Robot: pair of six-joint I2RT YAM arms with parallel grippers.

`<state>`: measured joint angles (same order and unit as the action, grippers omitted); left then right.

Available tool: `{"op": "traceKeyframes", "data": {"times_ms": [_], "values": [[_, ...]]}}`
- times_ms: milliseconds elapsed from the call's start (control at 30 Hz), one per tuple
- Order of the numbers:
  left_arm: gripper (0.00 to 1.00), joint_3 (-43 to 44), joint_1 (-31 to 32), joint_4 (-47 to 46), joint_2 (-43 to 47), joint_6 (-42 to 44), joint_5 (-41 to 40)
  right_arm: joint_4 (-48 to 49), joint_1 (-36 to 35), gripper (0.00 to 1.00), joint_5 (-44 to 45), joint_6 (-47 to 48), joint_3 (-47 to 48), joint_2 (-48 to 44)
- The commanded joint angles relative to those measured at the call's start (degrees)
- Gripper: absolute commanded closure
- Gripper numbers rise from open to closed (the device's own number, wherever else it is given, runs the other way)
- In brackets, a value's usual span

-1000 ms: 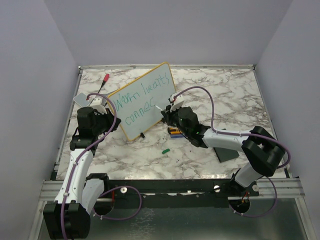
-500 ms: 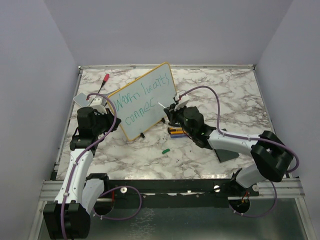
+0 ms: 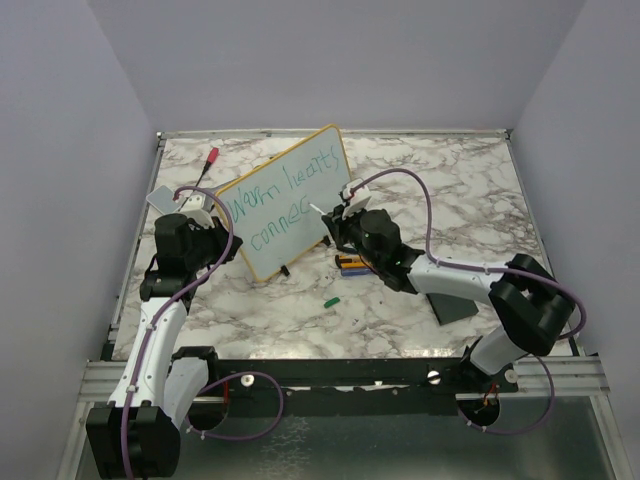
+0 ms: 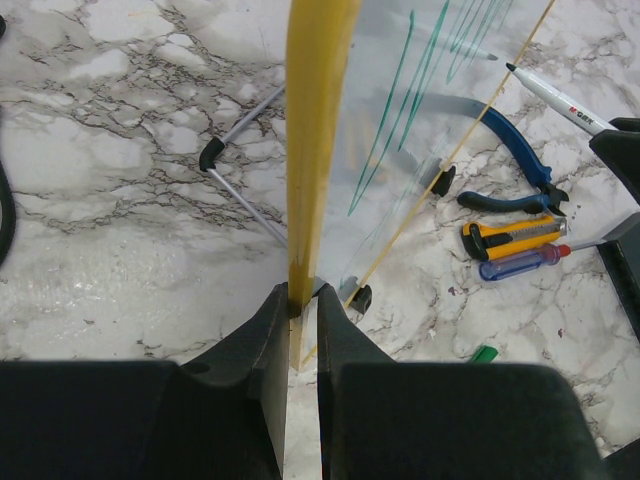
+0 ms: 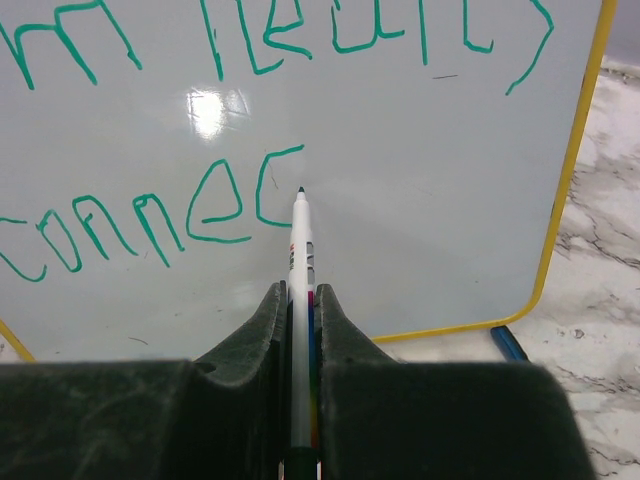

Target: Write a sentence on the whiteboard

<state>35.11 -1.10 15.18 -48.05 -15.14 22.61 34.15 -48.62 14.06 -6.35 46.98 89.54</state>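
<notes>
- Marble table (image 3: 450, 190), pale plain walls on three sides.
- On it the whiteboard (image 3: 285, 205) stood propped on its feet, left of centre, face turned toward the right arm.
- At the board's near edge the left gripper (image 4: 302, 300) pinched the yellow frame, jaws almost closed on it. Judged a steadying hold.
- Opposite, the right gripper (image 5: 302, 300) was clamped tight on a marker (image 5: 300, 250), tip aimed just right of the last "c". Could not tell whether it touched the surface.
- So far the sentence (image 3: 280, 198) read "Warm hearts" over "connec". Judged one letter short, the "t".
- To do the stroke well: press lightly so the board did not rock against the left hold. Begin the downstroke clear of the "c", keep to the row's line, cross it short.
- Blank board lay to the right before the frame, so no crowding was needed.
- Loose tools (image 4: 515, 235) and a green cap (image 3: 331, 300) lay near the board's foot, apart from the marker tip.
</notes>
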Motion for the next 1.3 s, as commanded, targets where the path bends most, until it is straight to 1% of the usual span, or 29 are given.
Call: {"op": "traceKeyframes", "data": {"times_ms": [0, 400, 667, 900, 1033, 1267], "values": [[1.0, 0.3, 0.1, -0.5, 0.4, 0.0, -1.5, 1.5, 0.3, 0.99, -0.9, 0.6, 2.1, 1.9], [1.0, 0.3, 0.1, -0.4, 0.4, 0.0, -1.5, 0.9, 2.5, 0.99, 2.0, 0.5, 2.4, 2.4], [1.0, 0.3, 0.1, -0.4, 0.4, 0.0, -1.6, 0.8, 5.0, 0.99, 1.5, 0.6, 2.3, 2.0], [1.0, 0.3, 0.1, -0.4, 0.3, 0.0, -1.5, 3.5, 5.0, 0.99, -2.1, 1.6, -0.5, -1.6], [1.0, 0.4, 0.1, -0.4, 0.3, 0.0, -1.4, 4.0, 5.1, 0.99, -5.7, 2.1, -0.8, -3.4], [1.0, 0.4, 0.1, -0.5, 0.2, 0.0, -1.5, 4.0, 5.1, 0.99, -7.3, 2.6, 1.8, -2.2]]}}
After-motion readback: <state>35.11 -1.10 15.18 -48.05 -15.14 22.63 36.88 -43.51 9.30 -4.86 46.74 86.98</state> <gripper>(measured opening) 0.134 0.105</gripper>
